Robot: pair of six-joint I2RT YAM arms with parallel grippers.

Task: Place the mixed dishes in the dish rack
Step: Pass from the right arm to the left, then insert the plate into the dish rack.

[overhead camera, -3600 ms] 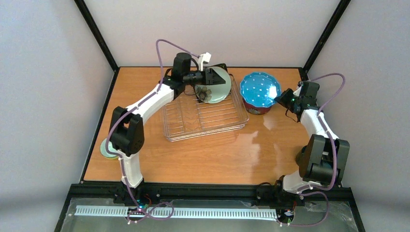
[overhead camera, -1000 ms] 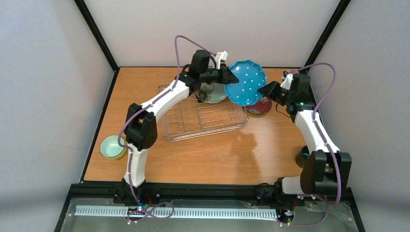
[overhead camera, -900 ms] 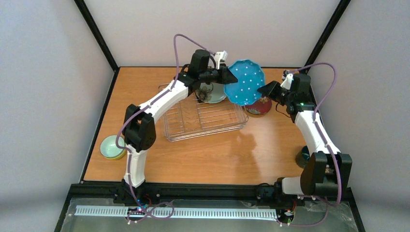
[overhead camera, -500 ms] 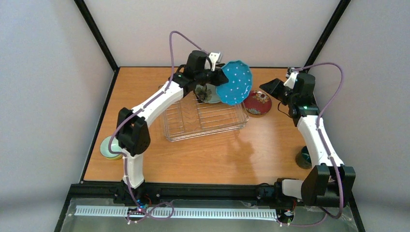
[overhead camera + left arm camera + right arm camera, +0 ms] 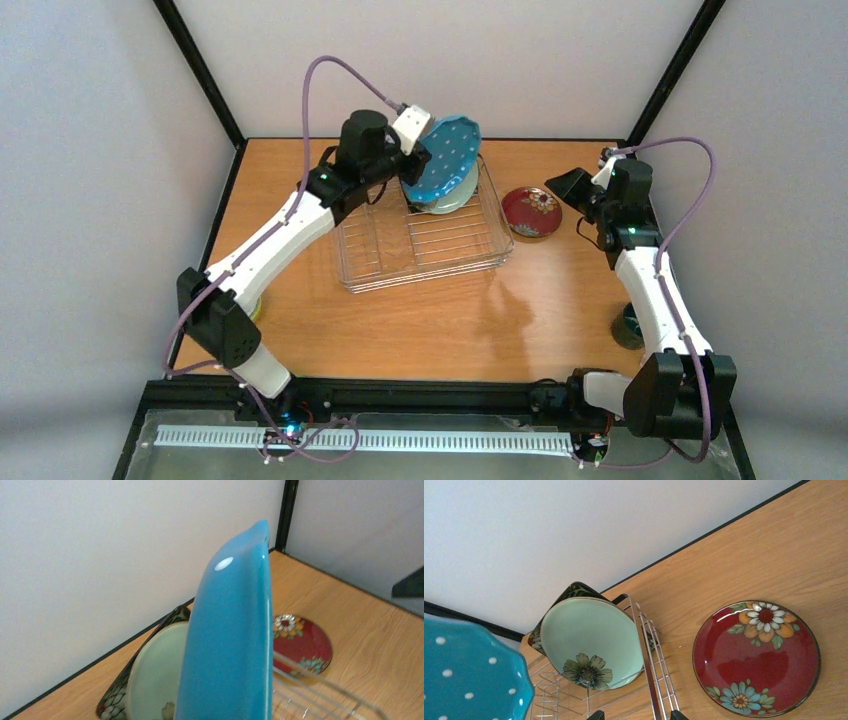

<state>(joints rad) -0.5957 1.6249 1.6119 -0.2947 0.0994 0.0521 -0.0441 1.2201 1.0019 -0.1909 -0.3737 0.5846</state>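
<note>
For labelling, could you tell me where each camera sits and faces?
Top external: above, behind bases, looking down at the table; left arm and right arm show.
Left wrist: left arm, along the blue dotted plate toward the wall; right gripper's tip at right edge.
Right wrist: right arm, down at the dish rack; fingertips at bottom.
Shared: all show the red floral plate.

We note a wooden table (image 5: 520,320) carrying a wire dish rack (image 5: 385,262) toward the back. A red floral plate (image 5: 531,211) lies flat just right of the rack, not touching it. A dark mug (image 5: 626,326) stands at the right edge.
</note>
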